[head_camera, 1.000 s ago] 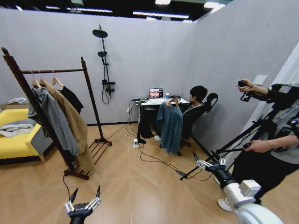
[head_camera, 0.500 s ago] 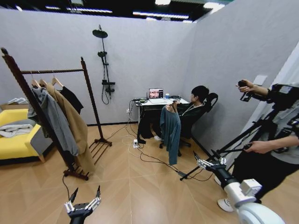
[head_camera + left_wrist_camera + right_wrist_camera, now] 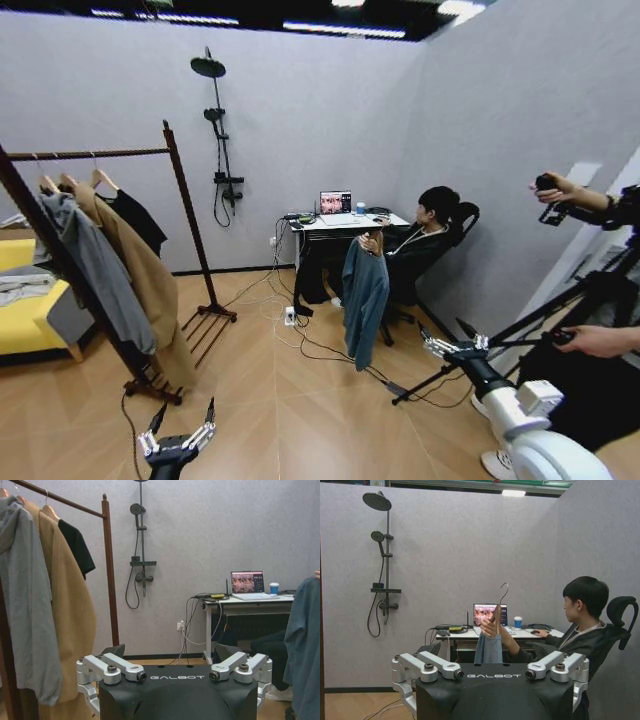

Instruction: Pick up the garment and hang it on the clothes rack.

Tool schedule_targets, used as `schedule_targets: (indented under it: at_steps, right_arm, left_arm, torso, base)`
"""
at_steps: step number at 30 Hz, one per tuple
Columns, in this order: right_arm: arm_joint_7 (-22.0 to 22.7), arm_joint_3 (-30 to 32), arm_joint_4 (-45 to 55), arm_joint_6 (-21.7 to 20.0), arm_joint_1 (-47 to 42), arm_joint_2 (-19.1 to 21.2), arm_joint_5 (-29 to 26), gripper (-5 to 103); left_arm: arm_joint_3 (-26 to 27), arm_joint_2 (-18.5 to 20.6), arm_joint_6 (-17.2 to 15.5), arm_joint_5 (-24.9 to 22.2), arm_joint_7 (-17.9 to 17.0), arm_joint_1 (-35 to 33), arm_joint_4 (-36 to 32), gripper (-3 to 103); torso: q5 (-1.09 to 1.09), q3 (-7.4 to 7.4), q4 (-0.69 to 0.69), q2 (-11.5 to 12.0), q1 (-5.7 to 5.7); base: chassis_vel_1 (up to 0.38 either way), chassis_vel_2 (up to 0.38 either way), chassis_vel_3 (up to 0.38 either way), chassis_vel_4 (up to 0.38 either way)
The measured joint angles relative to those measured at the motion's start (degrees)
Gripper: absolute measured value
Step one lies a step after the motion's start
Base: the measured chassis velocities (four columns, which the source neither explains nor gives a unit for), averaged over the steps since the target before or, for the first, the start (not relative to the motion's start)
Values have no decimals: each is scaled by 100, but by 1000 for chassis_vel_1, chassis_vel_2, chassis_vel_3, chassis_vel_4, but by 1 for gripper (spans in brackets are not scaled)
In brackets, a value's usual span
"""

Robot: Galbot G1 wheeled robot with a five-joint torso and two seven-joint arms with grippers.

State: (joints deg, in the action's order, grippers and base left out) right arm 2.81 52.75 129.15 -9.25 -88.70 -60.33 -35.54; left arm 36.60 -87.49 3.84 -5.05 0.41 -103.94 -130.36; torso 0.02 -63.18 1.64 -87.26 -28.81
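Note:
The garment (image 3: 365, 295), a teal-blue top on a wooden hanger, hangs from the hand of a person seated at the desk across the room. The right wrist view shows the garment (image 3: 489, 650) under its metal hook (image 3: 504, 591); in the left wrist view the garment (image 3: 305, 645) lies at the picture's edge. The clothes rack (image 3: 185, 215) stands to my left, its post (image 3: 110, 575) dark wood. My left gripper (image 3: 185, 412) hangs low in front, open and holding nothing. My right gripper (image 3: 452, 345) is open too, well short of the garment.
A tan coat (image 3: 145, 285), a grey jacket (image 3: 95, 270) and a black top hang on the rack. A black shower stand (image 3: 220, 130) is on the back wall. Cables (image 3: 320, 345) cross the floor. A tripod (image 3: 520, 325) and a person with a camera stand right; a yellow sofa (image 3: 25, 325) is left.
The whole picture has shifted, so the camera moved and the rack sits further left in view. The seated person now holds the garment out from the chair. Both grippers keep their pose.

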Motion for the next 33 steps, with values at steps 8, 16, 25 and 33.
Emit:
schedule_targets:
  at_steps: [8, 16, 25, 33]
  right_arm:
    - [56, 55, -15, 1, 18, -66, -20, 100]
    - [121, 118, -40, 42, -24, -54, -77, 100]
    - [201, 175, -135, 45, 79, 46, -174, 100]
    - [555, 125, -318, 197, 118, -40, 76, 100]
  left_arm:
    - [1, 2, 0, 0, 1, 0, 0, 100]
    - [1, 0, 0, 0, 0, 0, -1, 100]
    - [1, 1, 0, 0, -1, 0, 0, 100]
    - [0, 0, 0, 0, 1, 1, 0, 100]
  torso:
    - [-8, 1, 4, -1, 0]
    - [6, 0, 0, 0, -1]
    - [-9, 1, 0, -1, 0]
    - [-3, 0, 3, 0, -1]
  base:
    - [-338, 334, 333, -338]
    - [-339, 337, 342, -339]
    - [-314, 327, 327, -326]
    - [-308, 298, 308, -304]
